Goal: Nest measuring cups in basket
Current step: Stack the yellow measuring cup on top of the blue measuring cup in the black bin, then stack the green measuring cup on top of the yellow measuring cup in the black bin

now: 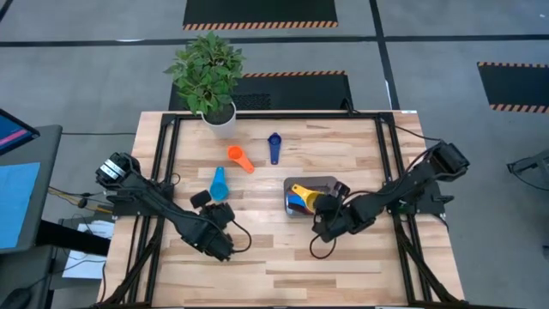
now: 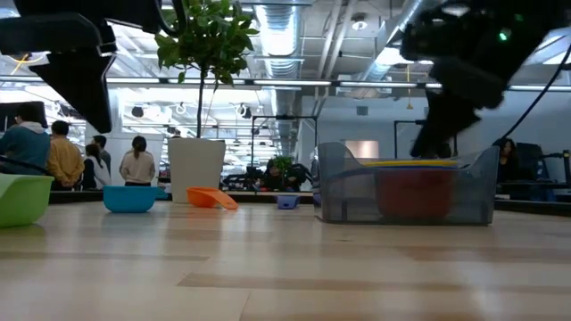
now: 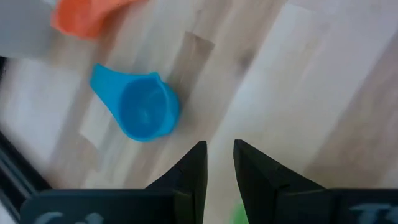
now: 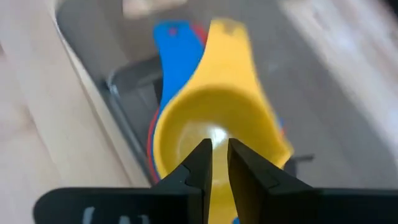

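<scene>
High view shows red, blue and yellow cups point(image 1: 302, 192) nested in the basket point(image 1: 296, 209); right gripper point(image 4: 215, 163) jaws hover above the yellow cup; four remain outside.

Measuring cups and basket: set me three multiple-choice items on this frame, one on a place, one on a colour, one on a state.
1. Where is the yellow cup?
A) beside the plant pot
B) in the basket, atop the blue cup
C) on the floor

2. What colour is the cup ahead of the left gripper in the left wrist view?
A) red
B) yellow
C) light blue

3. The right gripper is:
A) part open above the yellow cup
B) wide open over bare wood
C) gripping the plant pot

Answers:
1 B, since the high view shows it inside the basket, over the blue one.
2 C, since the light blue cup lies on the wood beyond the fingers.
3 A, since the right wrist view shows the yellow cup below the fingers, which are slightly apart.
</scene>
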You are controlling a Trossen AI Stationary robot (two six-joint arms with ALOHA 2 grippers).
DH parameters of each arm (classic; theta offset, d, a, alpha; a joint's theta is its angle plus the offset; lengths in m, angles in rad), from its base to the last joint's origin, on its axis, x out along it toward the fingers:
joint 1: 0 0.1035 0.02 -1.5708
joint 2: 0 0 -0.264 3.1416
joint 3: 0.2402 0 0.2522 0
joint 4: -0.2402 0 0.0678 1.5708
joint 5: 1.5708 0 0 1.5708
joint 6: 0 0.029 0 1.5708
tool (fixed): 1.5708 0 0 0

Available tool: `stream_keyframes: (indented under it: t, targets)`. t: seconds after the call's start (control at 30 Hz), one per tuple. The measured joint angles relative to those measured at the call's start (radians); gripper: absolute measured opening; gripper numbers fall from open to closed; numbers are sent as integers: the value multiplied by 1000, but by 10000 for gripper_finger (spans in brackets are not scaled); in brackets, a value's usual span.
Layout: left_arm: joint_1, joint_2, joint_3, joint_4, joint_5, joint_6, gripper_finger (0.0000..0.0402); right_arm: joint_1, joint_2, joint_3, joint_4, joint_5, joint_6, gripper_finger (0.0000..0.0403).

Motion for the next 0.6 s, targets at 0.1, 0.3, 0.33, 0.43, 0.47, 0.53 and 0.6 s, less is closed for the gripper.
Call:
stream_keyframes:
  t: [0.1,0.3,0.33,0.43,0.47,0.53,0.6]
  targets:
    - [0,0,1,31,76,-26,70,-4,-53,27,1,23,-59,74]
    - [-28,0,1,51,248,-70,74,3,-173,49,-12,12,-153,74]
    - [-33,1,1,51,285,-73,77,9,-190,49,-31,10,-153,74]
    - [-51,1,1,52,373,-80,91,29,-231,49,-86,9,-141,74]
    - [-59,1,1,54,395,-74,97,36,-240,49,-106,8,-127,74]
    - [-79,1,1,68,408,-33,112,47,-252,49,-143,7,-100,74]
    - [-105,1,1,78,398,29,128,55,-252,49,-166,7,-79,74]
